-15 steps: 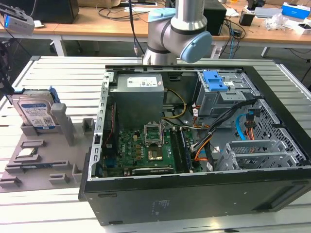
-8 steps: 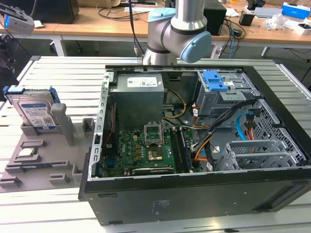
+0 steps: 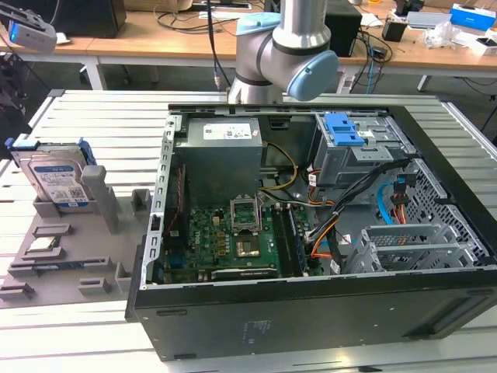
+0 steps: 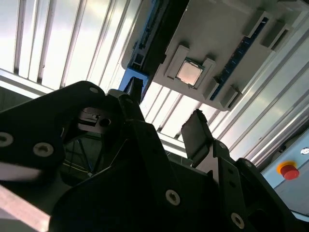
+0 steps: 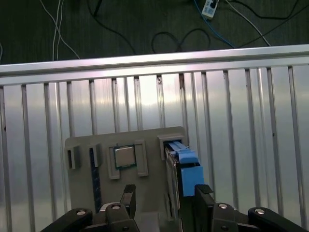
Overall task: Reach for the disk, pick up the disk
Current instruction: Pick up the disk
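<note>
The disk is a silver drive with a white-and-blue label and blue side rails. It stands on edge in a grey holder on the exterior view's left, outside the computer case. In the first wrist view the disk is seen edge-on from above, blue rail uppermost. My gripper hangs open well above it, with one fingertip over the disk's end and nothing between the fingers. The second wrist view shows the open gripper with the disk's blue rail beyond it.
An open black computer case with motherboard, cables and a blue-latched drive cage takes up the exterior view's middle and right. The grey holder also carries a small square silver chip and upright posts. A red button sits off the slatted table.
</note>
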{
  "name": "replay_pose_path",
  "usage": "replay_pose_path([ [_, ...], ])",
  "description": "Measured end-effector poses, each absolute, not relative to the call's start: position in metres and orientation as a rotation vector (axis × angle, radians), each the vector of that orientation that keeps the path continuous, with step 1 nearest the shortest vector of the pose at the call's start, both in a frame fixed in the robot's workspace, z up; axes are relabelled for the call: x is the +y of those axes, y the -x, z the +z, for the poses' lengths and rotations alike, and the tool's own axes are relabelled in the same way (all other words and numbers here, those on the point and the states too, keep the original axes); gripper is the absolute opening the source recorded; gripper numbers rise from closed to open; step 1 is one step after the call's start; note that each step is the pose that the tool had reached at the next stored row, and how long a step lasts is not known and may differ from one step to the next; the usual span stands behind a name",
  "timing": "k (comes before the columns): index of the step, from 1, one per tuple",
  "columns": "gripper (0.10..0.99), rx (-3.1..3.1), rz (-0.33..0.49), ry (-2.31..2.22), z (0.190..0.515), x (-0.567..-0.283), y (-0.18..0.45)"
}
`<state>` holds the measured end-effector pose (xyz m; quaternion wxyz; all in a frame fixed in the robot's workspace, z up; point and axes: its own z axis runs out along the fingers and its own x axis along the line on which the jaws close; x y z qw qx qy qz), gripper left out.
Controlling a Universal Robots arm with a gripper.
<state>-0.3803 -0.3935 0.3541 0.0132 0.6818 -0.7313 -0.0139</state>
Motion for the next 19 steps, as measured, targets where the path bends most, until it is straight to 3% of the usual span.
replay_pose_path([
  [19,0.600,-2.279,-0.046,-2.125,0.347,-0.380,0.380],
])
